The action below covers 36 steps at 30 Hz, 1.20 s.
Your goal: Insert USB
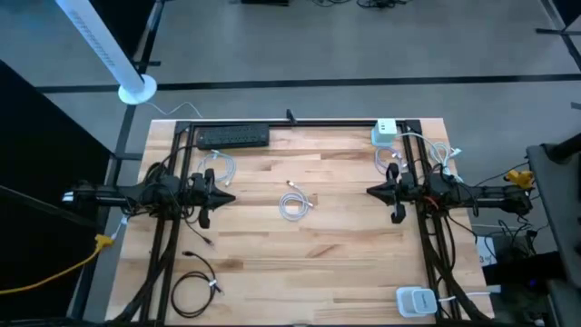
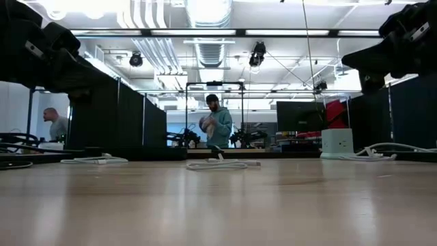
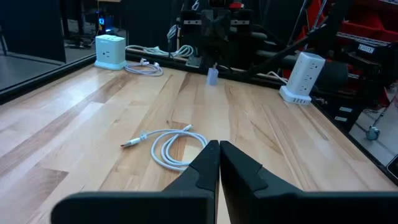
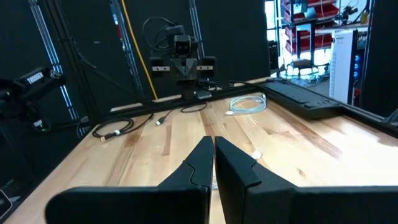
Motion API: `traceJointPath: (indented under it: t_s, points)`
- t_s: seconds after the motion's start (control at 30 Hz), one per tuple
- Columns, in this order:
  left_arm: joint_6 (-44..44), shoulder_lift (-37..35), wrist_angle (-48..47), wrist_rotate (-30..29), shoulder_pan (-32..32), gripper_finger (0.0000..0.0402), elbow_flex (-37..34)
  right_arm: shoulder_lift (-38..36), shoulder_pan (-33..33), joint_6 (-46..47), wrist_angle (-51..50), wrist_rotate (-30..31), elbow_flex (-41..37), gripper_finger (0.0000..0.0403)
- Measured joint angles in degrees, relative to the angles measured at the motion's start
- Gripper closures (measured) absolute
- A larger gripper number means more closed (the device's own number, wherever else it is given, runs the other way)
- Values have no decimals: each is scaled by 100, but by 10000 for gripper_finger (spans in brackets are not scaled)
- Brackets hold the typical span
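From above, the wooden table (image 1: 300, 263) carries a coiled white USB cable (image 1: 293, 203) near its middle, lying loose between the two arms and touched by neither. The left gripper (image 1: 229, 197) hangs over the table's left side, fingers pressed together and empty; the right gripper (image 1: 372, 192) mirrors it on the right side, also closed on nothing. A black power strip (image 1: 233, 136) lies along the far edge at left, a white charging cube (image 1: 385, 132) sits at the far right corner, another white charger (image 1: 416, 301) rests at the near right edge, and a black cable (image 1: 193, 291) is coiled at the near left. At table height, the white USB cable (image 2: 222, 164) lies flat on the wood, the cube (image 2: 336, 143) stands to its right, and two people stand in the room behind. The left wrist view shows the left gripper (image 3: 219, 149) with fingertips meeting, the white cable (image 3: 168, 144) just ahead of them on the table, and a white power tower (image 3: 303, 77) beyond. In the right wrist view the right gripper (image 4: 213, 145) is likewise shut with nothing between the fingers, the left arm (image 4: 183, 59) facing it across the table
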Motion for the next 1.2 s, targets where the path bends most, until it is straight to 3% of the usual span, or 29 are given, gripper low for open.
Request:
traceJointPath:
  t_s: [0.07,0.27,0.47,0.67,0.8,0.97,1.1,1.2]
  points:
    - [0,2,2,1,2,402,2,3,2,-100,-7,75,-1,403]
    - [0,1,0,1,0,402,2,512,0,-713,22,1300,1,403]
    - [0,2,1,0,2,402,1,1800,2,-627,309,1340,1,403]
    - [0,0,0,0,0,402,2,3341,0,1381,1739,1347,1,403]
    - [0,0,1,0,2,402,2,4261,2,1905,2644,1338,59,403]
    - [0,2,0,0,0,402,2,5227,2,2577,1792,1149,1013,403]
    - [43,8,22,-4,2,402,0,6166,2,2239,448,1083,2138,403]
    - [44,10,24,-3,1,402,0,6892,0,1847,132,1090,2841,403]
